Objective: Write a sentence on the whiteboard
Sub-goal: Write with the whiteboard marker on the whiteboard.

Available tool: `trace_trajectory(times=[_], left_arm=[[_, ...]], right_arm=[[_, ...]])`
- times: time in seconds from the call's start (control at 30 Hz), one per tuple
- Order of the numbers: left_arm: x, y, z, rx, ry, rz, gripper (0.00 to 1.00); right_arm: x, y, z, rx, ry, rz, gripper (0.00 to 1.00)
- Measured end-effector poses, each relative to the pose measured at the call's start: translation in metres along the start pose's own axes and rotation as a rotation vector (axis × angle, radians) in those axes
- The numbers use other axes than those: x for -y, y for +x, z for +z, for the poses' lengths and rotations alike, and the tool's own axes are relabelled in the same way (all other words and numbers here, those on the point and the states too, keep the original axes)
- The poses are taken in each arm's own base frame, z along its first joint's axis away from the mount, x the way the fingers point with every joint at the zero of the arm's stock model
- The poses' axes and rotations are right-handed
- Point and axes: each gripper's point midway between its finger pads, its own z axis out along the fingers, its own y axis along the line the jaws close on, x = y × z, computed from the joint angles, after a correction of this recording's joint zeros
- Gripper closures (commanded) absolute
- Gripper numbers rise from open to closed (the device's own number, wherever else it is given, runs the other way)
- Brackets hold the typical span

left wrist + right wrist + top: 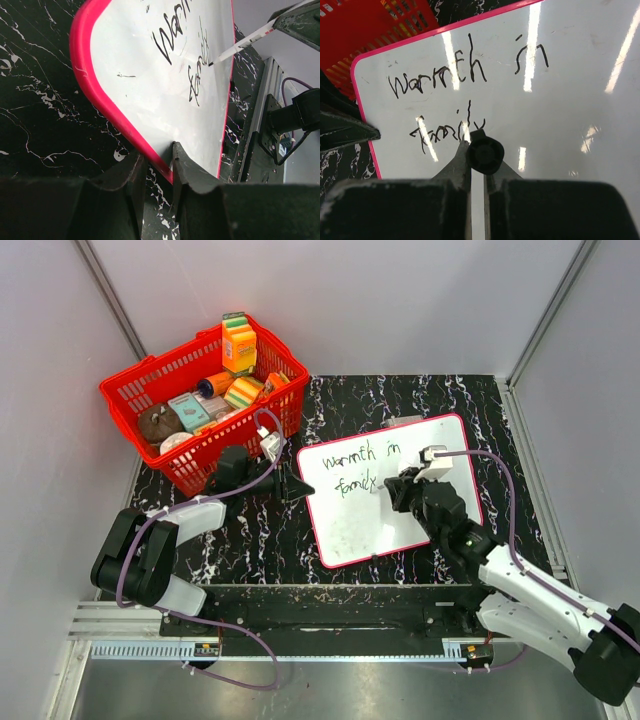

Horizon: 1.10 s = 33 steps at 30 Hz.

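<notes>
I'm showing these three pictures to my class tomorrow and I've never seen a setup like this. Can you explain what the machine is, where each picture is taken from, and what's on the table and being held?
The machine is two robot arms bolted at the table's near edge. The overhead picture looks down from behind them; the other two come from cameras on each wrist. On the dark marbled table lie a whiteboard reading "warmth in family" and a red basket of groceries. The right claw is shut on a marker, its tip at the end of "family". The left claw straddles the board's pink edge, seemingly steadying it.
</notes>
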Motion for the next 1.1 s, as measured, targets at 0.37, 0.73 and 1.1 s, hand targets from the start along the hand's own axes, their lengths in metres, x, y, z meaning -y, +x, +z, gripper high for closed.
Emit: trace_trajectory(times=[0.37,0.73,1.1], left_arm=[[0.0,0.0,0.0,0.0,0.001,0.001,1.0],[0.0,0.0,0.0,0.0,0.001,0.002,1.0],[0.0,0.0,0.0,0.0,0.0,0.006,1.0]], right_arm=[[-0.001,0.005,-0.011,-0.023,-0.03,0.016,1.0],[-0.022,-0.032,-0.014,0.048,-0.097,0.01,1.0],[-0.012,-0.044,0.02,-0.013,-0.196,0.124,1.0]])
